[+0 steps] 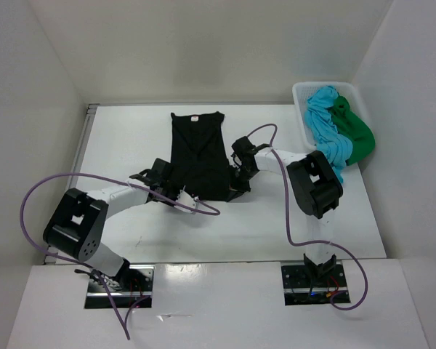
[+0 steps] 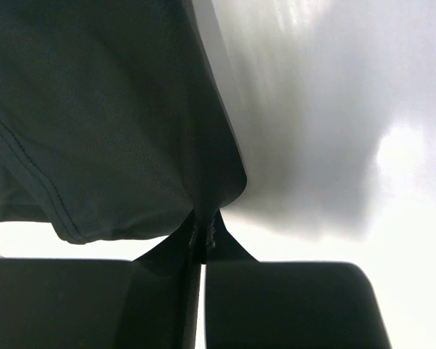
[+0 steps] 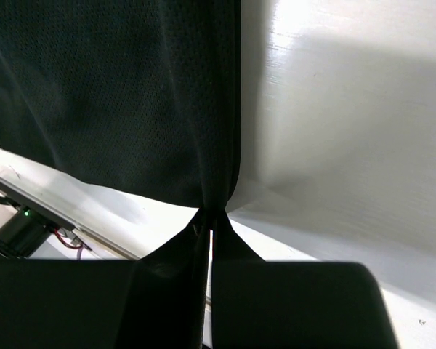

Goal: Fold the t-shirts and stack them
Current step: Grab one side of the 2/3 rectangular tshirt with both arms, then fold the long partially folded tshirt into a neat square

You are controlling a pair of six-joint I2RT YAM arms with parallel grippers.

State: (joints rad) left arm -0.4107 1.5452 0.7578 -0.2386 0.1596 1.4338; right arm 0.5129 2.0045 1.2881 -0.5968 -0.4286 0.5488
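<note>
The black t-shirt point(image 1: 198, 153) lies lengthwise in the middle of the table, folded narrow, collar at the far end. My left gripper point(image 1: 168, 190) is shut on its near left corner; the left wrist view shows the black cloth point(image 2: 109, 109) pinched between the fingertips. My right gripper point(image 1: 238, 183) is shut on its near right corner; the right wrist view shows the cloth point(image 3: 131, 94) hanging from the closed tips. The turquoise t-shirt point(image 1: 327, 131) and the green t-shirt point(image 1: 354, 129) lie bunched in the white basket point(image 1: 302, 98), spilling over its near side.
The basket stands at the far right corner by the right wall. White walls enclose the table on the left, back and right. Purple cables point(image 1: 280, 196) loop from both arms over the near table.
</note>
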